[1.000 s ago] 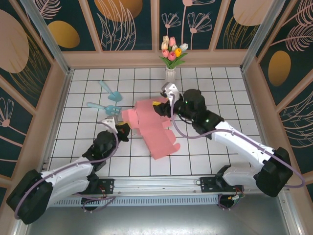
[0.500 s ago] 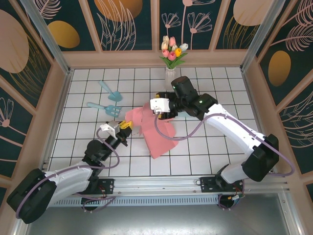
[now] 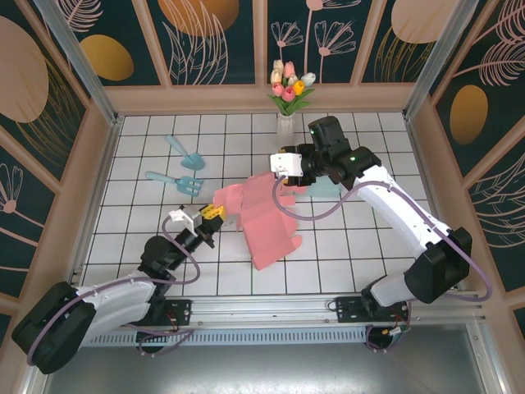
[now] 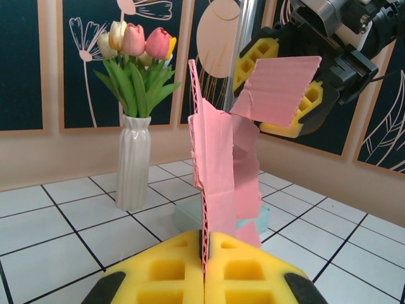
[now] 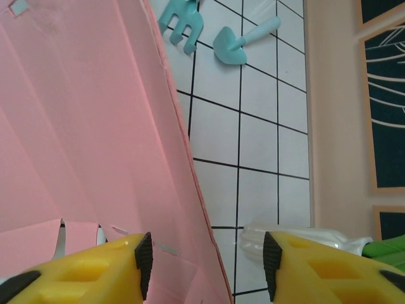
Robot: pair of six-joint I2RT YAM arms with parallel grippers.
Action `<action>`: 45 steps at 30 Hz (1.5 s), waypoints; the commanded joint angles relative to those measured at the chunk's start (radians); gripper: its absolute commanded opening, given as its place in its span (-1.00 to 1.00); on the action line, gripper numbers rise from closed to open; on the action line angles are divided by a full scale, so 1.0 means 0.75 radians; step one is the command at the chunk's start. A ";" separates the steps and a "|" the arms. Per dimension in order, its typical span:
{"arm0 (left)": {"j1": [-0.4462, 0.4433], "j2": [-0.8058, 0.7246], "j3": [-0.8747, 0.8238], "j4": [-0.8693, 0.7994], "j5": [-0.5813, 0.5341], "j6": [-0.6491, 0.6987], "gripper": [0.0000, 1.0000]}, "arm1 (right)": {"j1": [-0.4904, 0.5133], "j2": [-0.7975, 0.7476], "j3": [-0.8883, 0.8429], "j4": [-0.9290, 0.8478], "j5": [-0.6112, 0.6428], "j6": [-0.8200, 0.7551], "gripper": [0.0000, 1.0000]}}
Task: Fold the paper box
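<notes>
The paper box is a flat pink cardboard sheet (image 3: 264,220), tilted up off the tiled floor. My left gripper (image 3: 218,215) is shut on its left edge. In the left wrist view the sheet (image 4: 221,171) stands edge-on, pinched between the yellow pads of the left gripper (image 4: 207,256). My right gripper (image 3: 280,182) is at the sheet's far upper part. In the right wrist view its jaws (image 5: 207,266) stand open, with the sheet's edge (image 5: 82,139) running between them and a gap to the right pad. The right gripper (image 4: 291,95) also shows behind a raised flap.
A white vase of tulips (image 3: 285,107) stands at the back wall. A teal block (image 3: 326,189) lies right of the right gripper. A teal toy shovel (image 3: 184,152) and rake (image 3: 176,180) lie at the back left. Wooden walls surround the floor.
The right arm swung over the sheet, then back to the right with its jaws narrowing. The sheet's far side has risen. The left gripper kept its grip.
</notes>
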State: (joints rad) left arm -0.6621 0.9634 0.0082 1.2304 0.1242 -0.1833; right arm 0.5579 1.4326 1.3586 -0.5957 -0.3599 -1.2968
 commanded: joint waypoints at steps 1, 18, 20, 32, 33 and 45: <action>-0.006 -0.002 -0.007 0.069 0.021 0.007 -1.00 | -0.006 0.008 0.028 -0.054 -0.074 -0.038 -0.18; -0.007 -0.002 -0.006 0.070 0.067 -0.005 -1.00 | -0.062 0.077 0.055 -0.125 -0.104 -0.042 -0.30; -0.008 -0.006 -0.009 0.069 0.064 -0.005 -1.00 | -0.067 0.084 0.062 -0.141 -0.111 -0.042 -0.33; -0.007 0.016 0.019 0.031 0.037 -0.013 -1.00 | -0.065 0.041 0.030 -0.115 -0.181 -0.032 -0.64; -0.007 0.016 0.019 0.028 0.039 -0.015 -1.00 | -0.065 0.039 0.025 -0.114 -0.190 -0.031 -0.64; -0.009 0.018 0.058 -0.065 -0.006 -0.026 -0.99 | -0.056 0.046 0.043 -0.148 -0.179 -0.013 -1.00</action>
State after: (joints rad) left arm -0.6621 0.9718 0.0116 1.2182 0.1413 -0.1879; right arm 0.5083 1.4902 1.3720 -0.6830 -0.4614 -1.3041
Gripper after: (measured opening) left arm 0.068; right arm 0.045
